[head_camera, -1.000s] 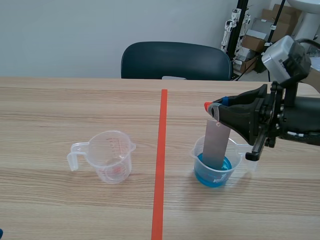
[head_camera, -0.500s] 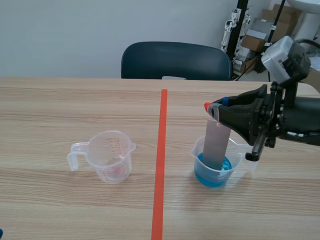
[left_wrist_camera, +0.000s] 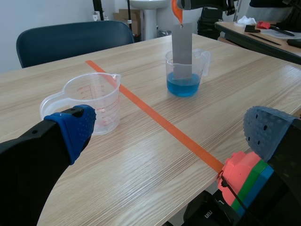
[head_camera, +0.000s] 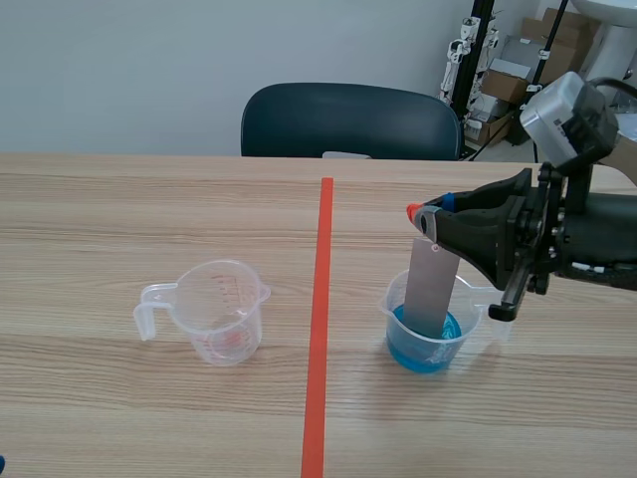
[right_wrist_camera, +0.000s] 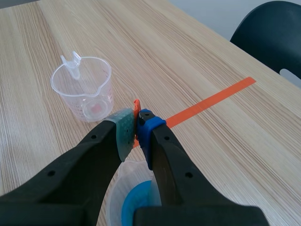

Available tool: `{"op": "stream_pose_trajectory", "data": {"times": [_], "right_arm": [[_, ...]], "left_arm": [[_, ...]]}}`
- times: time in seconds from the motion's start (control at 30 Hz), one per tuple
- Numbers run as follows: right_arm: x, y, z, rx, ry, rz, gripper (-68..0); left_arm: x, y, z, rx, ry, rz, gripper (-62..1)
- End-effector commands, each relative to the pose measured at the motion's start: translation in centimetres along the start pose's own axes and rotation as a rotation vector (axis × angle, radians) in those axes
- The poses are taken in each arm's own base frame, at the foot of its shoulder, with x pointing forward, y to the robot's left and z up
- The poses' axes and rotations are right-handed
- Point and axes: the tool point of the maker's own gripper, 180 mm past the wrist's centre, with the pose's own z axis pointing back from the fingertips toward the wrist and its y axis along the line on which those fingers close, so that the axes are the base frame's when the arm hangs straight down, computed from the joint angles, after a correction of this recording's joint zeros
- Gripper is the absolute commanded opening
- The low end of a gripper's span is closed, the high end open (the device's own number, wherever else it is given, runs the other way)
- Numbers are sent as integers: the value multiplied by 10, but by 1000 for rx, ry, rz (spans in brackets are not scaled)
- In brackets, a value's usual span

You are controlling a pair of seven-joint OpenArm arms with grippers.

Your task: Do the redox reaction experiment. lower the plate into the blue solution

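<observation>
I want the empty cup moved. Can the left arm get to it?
Probably yes. The empty cup stands just ahead of the open left gripper, with only bare table between them.

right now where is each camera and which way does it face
Scene view: between the arms, facing across the table to the chair; right claw holds the plate in the cup of blue solution.
Left wrist view: on the left arm, low, looking past the open left claw at the empty cup.
Right wrist view: above that cup, looking down past the shut right claw.
All three show the empty cup.
</observation>
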Motion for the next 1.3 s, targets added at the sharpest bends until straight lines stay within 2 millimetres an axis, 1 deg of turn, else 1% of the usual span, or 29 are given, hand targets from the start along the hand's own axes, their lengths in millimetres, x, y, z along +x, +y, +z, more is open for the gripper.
{"op": "stream_pose_trajectory", "data": {"times": [0.0, 1.27], "right_arm": [[2, -2, 0, 0, 6, 14, -673], [-2, -2, 1, 2, 26, 33, -673]], "left_arm": [[8, 1, -2, 3, -34, 1, 14], [11, 1, -2, 3, -50, 1, 14]]}}
